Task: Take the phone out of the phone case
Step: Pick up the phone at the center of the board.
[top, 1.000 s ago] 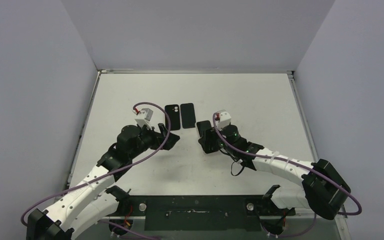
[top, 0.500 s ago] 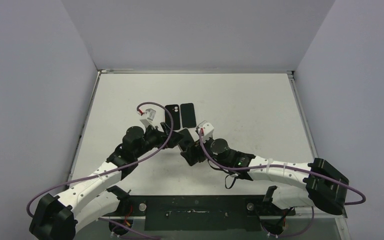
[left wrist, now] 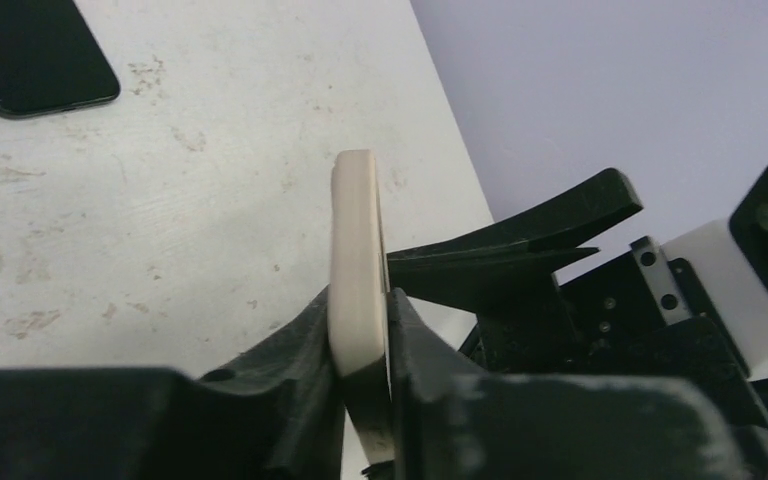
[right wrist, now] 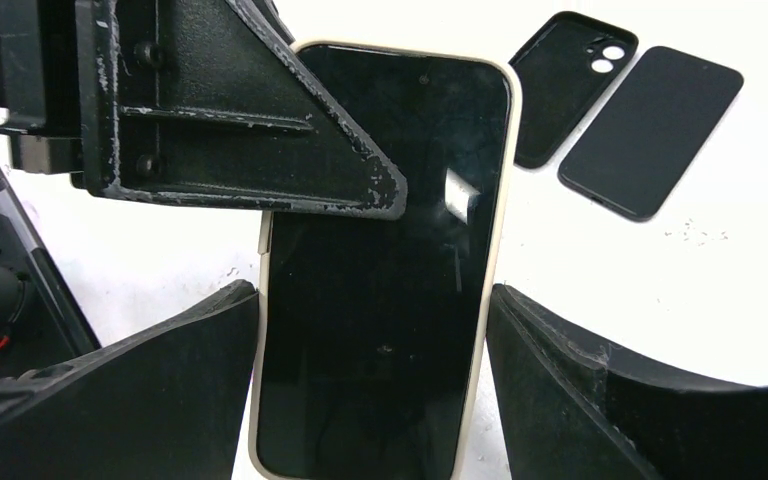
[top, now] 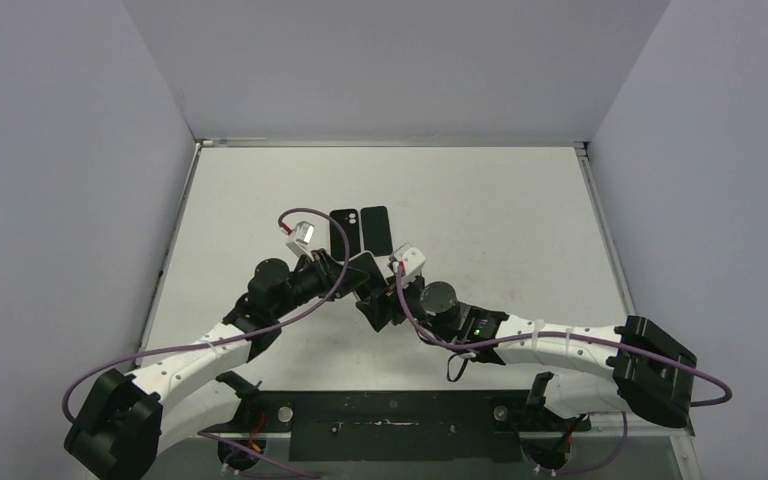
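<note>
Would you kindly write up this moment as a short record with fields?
held item: phone in cream case
left gripper: shut on its front and back
right gripper: fingers flank the phone's long edges; contact unclear
on table: empty black case, black phone beside it
task status: phone not yet out

phones: two showing, cased phone [right wrist: 380,300] and bare black phone [right wrist: 650,130]
cases: two showing, cream case [left wrist: 357,260] and empty black case [right wrist: 570,85]
grippers: two showing, left gripper [left wrist: 360,320] and right gripper [right wrist: 373,290]
</note>
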`<state>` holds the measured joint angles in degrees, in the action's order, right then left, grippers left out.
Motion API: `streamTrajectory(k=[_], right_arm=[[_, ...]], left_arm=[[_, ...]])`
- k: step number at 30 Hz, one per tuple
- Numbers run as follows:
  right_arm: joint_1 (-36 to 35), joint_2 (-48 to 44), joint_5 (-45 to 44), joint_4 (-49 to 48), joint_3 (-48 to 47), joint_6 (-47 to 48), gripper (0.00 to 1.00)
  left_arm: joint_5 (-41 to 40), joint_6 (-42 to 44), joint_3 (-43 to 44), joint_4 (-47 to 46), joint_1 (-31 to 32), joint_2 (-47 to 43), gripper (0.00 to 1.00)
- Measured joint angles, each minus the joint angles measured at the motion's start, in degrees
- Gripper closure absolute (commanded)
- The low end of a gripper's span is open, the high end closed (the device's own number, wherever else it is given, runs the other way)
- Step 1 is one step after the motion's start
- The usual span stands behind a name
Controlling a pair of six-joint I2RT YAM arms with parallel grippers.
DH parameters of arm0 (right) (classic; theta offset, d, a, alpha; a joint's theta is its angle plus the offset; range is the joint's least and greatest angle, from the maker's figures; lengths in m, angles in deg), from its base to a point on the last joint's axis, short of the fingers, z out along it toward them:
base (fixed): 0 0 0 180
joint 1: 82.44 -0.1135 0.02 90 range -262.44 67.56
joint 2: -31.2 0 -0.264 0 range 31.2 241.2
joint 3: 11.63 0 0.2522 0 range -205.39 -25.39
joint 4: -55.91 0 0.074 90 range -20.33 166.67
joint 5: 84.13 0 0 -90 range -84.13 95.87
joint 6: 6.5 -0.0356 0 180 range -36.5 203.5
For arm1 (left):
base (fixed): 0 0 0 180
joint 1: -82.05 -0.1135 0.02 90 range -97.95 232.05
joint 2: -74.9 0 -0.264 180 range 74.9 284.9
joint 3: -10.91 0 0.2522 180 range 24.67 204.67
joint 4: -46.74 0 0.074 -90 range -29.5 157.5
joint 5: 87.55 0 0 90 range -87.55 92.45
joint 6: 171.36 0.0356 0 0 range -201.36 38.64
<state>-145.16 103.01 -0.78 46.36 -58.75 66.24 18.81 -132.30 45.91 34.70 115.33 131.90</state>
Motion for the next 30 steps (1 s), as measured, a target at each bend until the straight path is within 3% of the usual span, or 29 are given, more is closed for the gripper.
streamTrajectory(k=[1,5,9,10,17,27,30], right_arm=[[0.0,0.0,0.0,-0.2,0.0,0.2,0.71],[0.2,0.0,-0.9,-1.3,0.0,1.6,0.44],[1.5,-0.7,1.0,-4.3,1.0,1.6,0.05],[2.0,-1.2,1.9,-5.5,1.7,1.2,0.01],[10.3,-8.5,6.1,-14.9,7.7,-6.8,0.0],[11.0,-11.1,7.3,-22.8,12.9,-13.6,0.01],[11.0,-11.0,7.8,-26.4,13.9,-16.0,0.07]], left_arm=[[0.6,-0.5,0.0,-1.2,0.0,0.5,1.0],[0.9,-2.6,0.0,-4.0,-0.3,0.9,1.0],[1.5,-4.9,-0.3,-5.3,-1.7,0.5,1.0],[1.9,-6.0,-0.5,-5.8,-2.1,0.3,1.0],[0.4,-10.1,-1.5,-8.1,-8.8,-1.4,1.0],[-2.6,-18.8,-2.3,-13.9,-9.3,-1.7,1.0],[-3.7,-20.9,-2.6,-15.2,-9.4,-1.7,1.0]])
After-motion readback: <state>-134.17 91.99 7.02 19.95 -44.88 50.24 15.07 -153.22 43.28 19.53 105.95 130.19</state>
